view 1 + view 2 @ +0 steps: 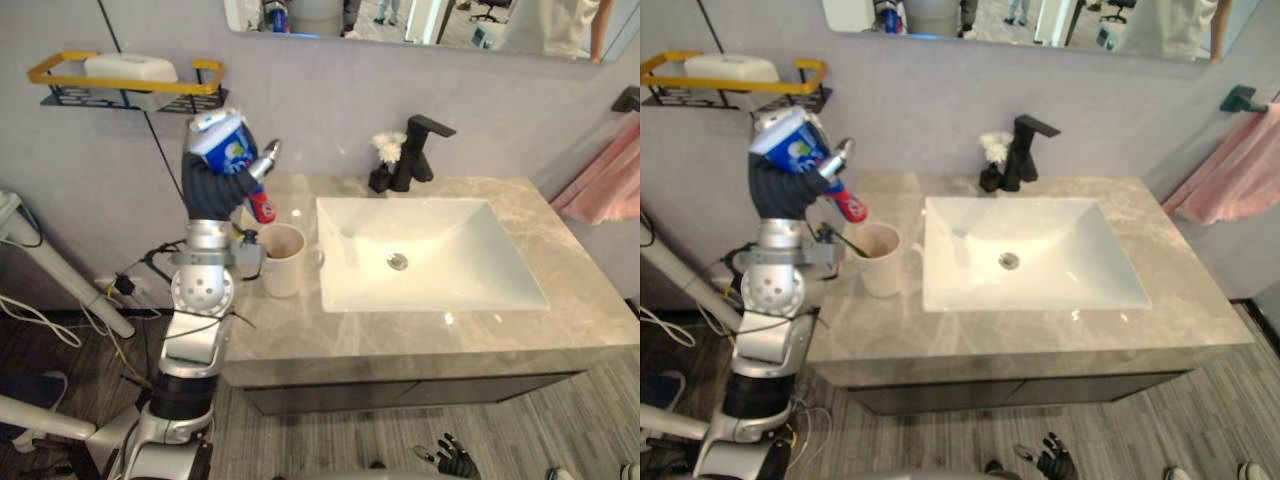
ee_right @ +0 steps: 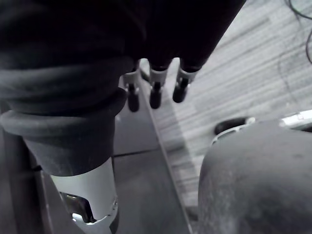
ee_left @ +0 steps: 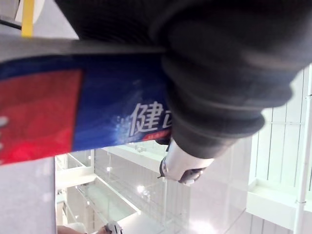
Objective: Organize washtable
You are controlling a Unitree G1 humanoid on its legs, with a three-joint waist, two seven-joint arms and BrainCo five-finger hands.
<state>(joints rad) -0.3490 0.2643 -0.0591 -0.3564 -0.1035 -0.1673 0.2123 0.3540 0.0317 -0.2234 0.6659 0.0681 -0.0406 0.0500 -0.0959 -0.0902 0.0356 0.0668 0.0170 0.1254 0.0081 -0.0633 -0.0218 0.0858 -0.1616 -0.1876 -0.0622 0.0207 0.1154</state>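
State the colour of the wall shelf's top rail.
The metal shelf rail is yellow; left eye view.

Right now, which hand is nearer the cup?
Left. The left hand, gripping a toothpaste tube, is close above the cup; the right hand hangs low in front of the counter, far from it.

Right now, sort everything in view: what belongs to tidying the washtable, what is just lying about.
Job: blue-and-red toothpaste tube, gripped by the left hand; cream ceramic cup below it on the grey marble counter.
Lying about: black faucet, white flower in black vase, pink towel, yellow-rimmed wall shelf.
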